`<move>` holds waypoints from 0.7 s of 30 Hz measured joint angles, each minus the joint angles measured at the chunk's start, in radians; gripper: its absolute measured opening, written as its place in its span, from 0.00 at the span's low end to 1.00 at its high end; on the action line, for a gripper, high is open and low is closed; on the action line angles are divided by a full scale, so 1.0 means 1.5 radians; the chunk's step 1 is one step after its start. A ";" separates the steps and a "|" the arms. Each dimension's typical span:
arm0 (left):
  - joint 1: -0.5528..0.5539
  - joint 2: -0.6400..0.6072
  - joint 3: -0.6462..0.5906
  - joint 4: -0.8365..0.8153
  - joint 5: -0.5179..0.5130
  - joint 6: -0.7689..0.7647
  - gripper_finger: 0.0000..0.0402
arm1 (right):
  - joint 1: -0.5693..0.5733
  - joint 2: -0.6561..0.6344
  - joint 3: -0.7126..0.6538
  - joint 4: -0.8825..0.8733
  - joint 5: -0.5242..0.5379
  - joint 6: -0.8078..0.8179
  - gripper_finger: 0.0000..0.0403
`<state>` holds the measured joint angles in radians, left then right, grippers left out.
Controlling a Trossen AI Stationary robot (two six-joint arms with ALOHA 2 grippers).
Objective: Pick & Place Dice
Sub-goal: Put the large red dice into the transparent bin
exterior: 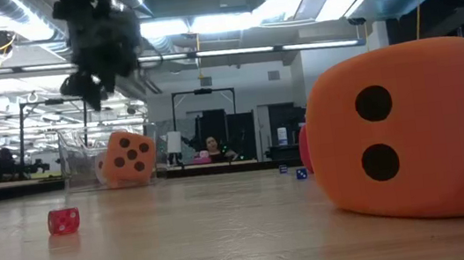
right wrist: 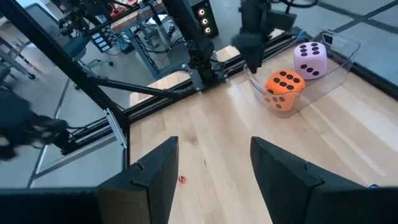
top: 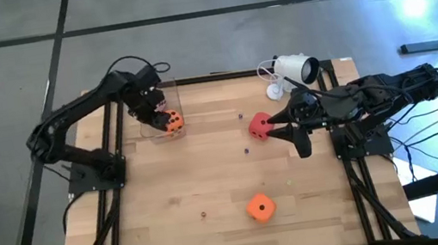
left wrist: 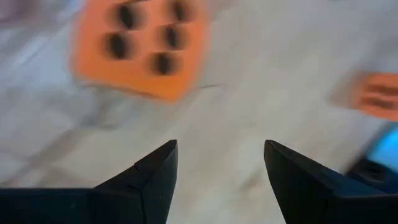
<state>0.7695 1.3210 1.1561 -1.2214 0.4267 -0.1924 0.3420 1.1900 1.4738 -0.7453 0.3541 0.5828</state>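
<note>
One orange die (top: 172, 122) sits in a clear container (top: 159, 118) at the table's far left, tilted against its wall (exterior: 127, 158). The pale pink die (right wrist: 310, 59) lies behind it in the same container. My left gripper (top: 150, 107) hangs open just above them (left wrist: 217, 168), the orange die (left wrist: 140, 43) below its fingers. The red die (top: 260, 125) rests on the table just left of my open right gripper (top: 288, 129), and does not show between its fingers (right wrist: 211, 168). A second orange die (top: 260, 208) stands near the table's near edge (exterior: 409, 130).
A white camera (top: 291, 68) with its cable stands at the far edge, right of centre. Tiny dice lie scattered on the wood: a red one (exterior: 63, 222) and two blue ones (exterior: 301, 173). The table's middle (top: 208, 167) is bare wood.
</note>
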 joint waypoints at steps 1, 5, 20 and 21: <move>-0.008 -0.018 0.000 0.014 0.021 -0.012 0.57 | 0.000 0.000 0.000 -0.006 0.008 -0.007 0.50; -0.055 -0.106 0.000 0.113 0.059 -0.095 0.57 | -0.018 0.000 0.000 -0.058 0.033 -0.010 0.50; -0.331 -0.273 0.001 0.380 -0.229 -0.126 0.56 | -0.113 0.073 0.000 -0.163 -0.073 0.024 0.50; -0.340 -0.273 0.001 0.382 -0.241 -0.120 0.56 | -0.118 0.086 0.000 -0.172 -0.072 0.013 0.50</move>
<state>0.2595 0.9119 1.1575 -0.6491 0.0651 -0.3723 0.1657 1.3187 1.4742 -1.0025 0.2466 0.6026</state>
